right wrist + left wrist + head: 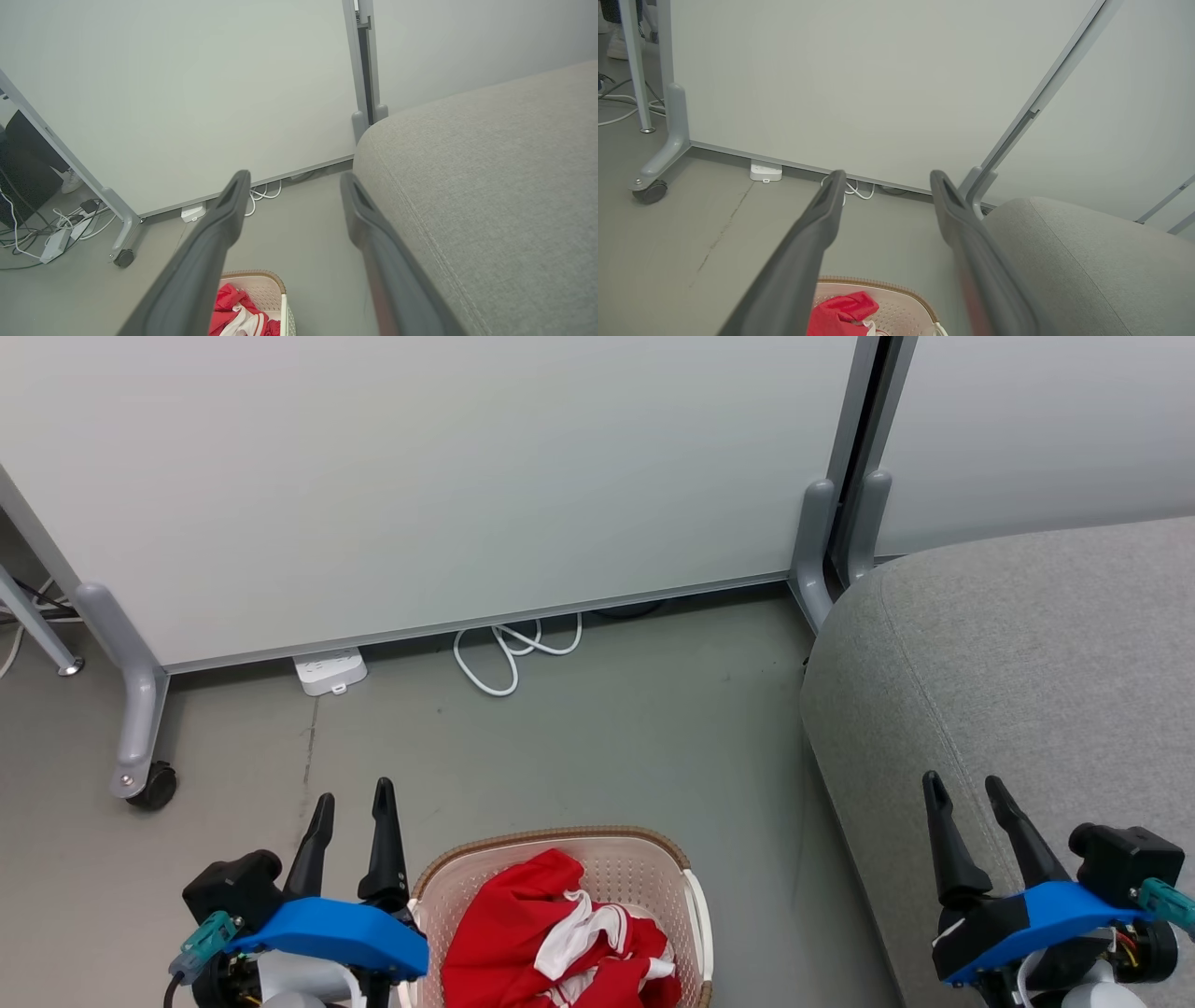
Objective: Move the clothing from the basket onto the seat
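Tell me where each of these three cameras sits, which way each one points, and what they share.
Head view: on the head, looking forward and down at the basket of clothing on the floor and the seat to its right; both arms' open jaws at the lower corners.
Left wrist view: on the left wrist, looking along its open jaws toward the partition panel.
Right wrist view: on the right wrist, looking along its open jaws toward the same panel.
Shared: both wrist views show basket, seat and power strip.

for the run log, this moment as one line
stage: before pickup | left gripper: open, empty, near laundry basket | right gripper: open, empty, near sofa seat | red clothing: in laundry basket
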`<state>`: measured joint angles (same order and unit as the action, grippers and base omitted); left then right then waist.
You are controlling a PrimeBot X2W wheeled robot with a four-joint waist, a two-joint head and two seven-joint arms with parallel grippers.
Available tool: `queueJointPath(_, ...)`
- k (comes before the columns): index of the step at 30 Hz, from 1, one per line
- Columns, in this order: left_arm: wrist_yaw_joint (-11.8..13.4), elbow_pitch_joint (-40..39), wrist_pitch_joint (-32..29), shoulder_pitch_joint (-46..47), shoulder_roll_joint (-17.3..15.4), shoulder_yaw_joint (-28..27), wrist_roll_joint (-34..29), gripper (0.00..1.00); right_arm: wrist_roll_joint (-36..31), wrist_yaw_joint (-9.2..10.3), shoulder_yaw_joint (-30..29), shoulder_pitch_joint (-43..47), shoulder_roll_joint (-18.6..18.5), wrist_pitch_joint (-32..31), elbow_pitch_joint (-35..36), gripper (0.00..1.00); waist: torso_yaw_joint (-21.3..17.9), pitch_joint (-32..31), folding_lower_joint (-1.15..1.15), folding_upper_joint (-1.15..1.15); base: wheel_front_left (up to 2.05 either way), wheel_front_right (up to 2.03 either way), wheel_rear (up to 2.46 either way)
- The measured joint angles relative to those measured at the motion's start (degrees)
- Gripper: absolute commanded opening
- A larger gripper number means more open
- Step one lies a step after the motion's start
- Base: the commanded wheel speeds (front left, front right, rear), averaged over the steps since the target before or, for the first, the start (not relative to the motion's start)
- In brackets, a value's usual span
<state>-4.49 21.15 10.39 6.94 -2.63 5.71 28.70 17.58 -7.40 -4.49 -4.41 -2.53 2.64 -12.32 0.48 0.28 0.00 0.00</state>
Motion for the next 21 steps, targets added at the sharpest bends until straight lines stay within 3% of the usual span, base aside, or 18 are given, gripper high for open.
queueJointPath(21, 0.5, 1.5, 2.6, 0.2, -0.1, 0.8, -7.3, 1.00, -9.9, -0.01, -0.2, 0.1, -0.1, 0.7, 1.0, 1.00, 0.2, -0.4, 0.00, 0.00, 0.00, 0.00, 0.00)
